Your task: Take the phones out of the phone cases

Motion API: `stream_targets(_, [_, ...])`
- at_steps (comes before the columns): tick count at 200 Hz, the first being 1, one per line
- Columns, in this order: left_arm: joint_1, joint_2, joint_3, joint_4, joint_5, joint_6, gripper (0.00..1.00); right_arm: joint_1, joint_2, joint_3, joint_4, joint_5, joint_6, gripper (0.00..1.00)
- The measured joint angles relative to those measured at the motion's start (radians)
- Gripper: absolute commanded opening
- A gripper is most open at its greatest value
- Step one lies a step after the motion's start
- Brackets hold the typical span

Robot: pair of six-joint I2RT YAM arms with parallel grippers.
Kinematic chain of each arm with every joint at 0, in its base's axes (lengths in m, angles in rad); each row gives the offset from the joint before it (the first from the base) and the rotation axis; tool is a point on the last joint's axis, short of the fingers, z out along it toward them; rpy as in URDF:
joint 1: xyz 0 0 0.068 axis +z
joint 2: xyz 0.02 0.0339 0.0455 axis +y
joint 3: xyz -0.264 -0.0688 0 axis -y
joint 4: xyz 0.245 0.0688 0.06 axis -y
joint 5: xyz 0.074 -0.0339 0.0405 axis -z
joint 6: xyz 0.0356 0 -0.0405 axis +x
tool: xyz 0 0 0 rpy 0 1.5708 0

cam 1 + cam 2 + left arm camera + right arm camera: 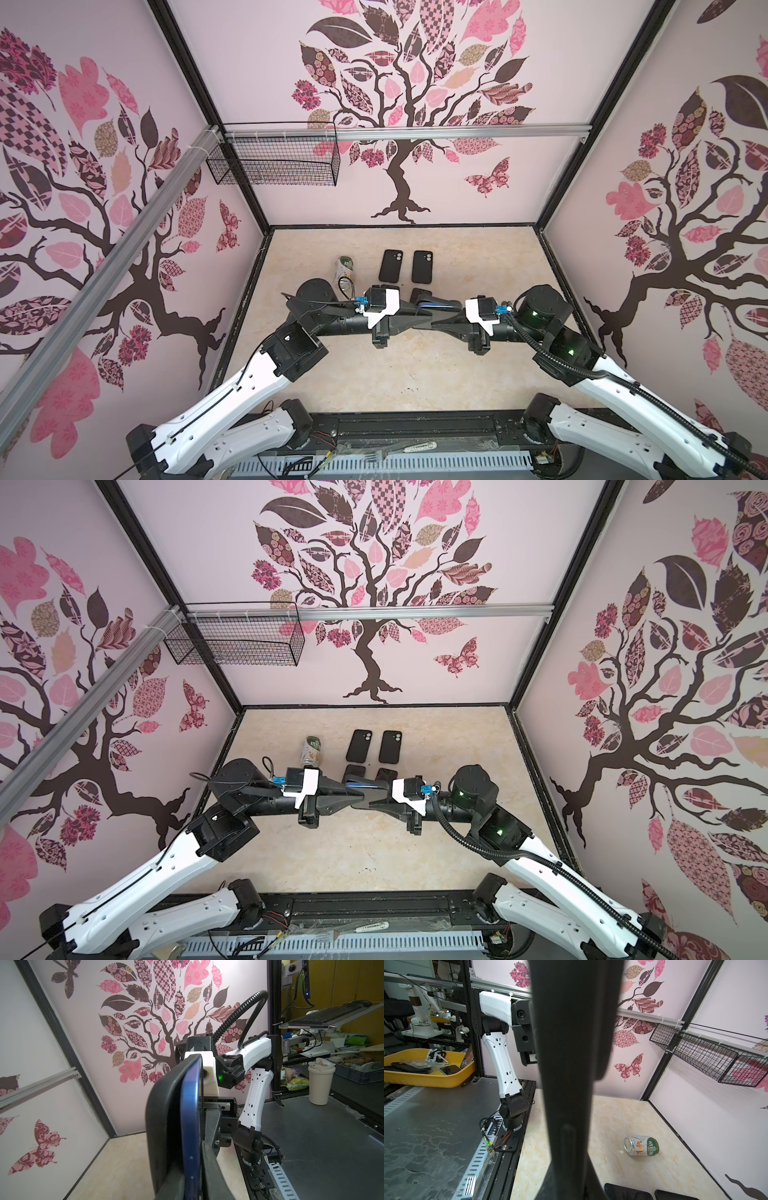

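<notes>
Above the middle of the table both arms meet tip to tip on one phone in its case. In the left wrist view the blue phone point(190, 1105) stands on edge, partly lifted away from the black phone case point(162, 1105). My left gripper point(192, 1159) is shut on the phone's edge. In the right wrist view the case point(575, 1043) fills the centre, with my right gripper point(571, 1178) shut on it. In both top views the left gripper point(419, 321) point(356, 802) and the right gripper point(441, 320) point(375, 803) nearly touch, and the phone's blue edge point(436, 306) point(365, 786) shows between them.
Two black cased phones point(390, 266) point(422, 267) lie side by side at the back of the table. Two more dark ones point(417, 293) point(355, 771) are partly hidden under the grippers. A drink can point(345, 270) point(641, 1145) lies on its side at the back left. A wire basket point(274, 160) hangs on the wall.
</notes>
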Motion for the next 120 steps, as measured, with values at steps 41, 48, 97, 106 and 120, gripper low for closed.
stream_targets(41, [0.000,-0.002,0.002,-0.018,0.013,0.006,0.00,0.003,-0.005,0.000,-0.032,0.010,-0.041,0.29])
stream_targets(48, [0.000,-0.001,0.003,-0.040,0.009,0.016,0.00,0.003,-0.006,0.000,-0.034,0.025,-0.055,0.39])
stream_targets(97, [0.017,0.031,0.002,-0.349,-0.131,0.101,0.00,0.009,-0.115,-0.003,-0.074,0.190,-0.121,0.70])
stream_targets(106, [0.035,0.031,0.003,-0.384,-0.160,0.123,0.00,0.009,-0.134,-0.009,-0.084,0.216,-0.120,0.69])
stream_targets(120, [0.053,0.030,0.003,-0.425,-0.203,0.170,0.00,0.009,-0.154,-0.010,-0.101,0.250,-0.112,0.67])
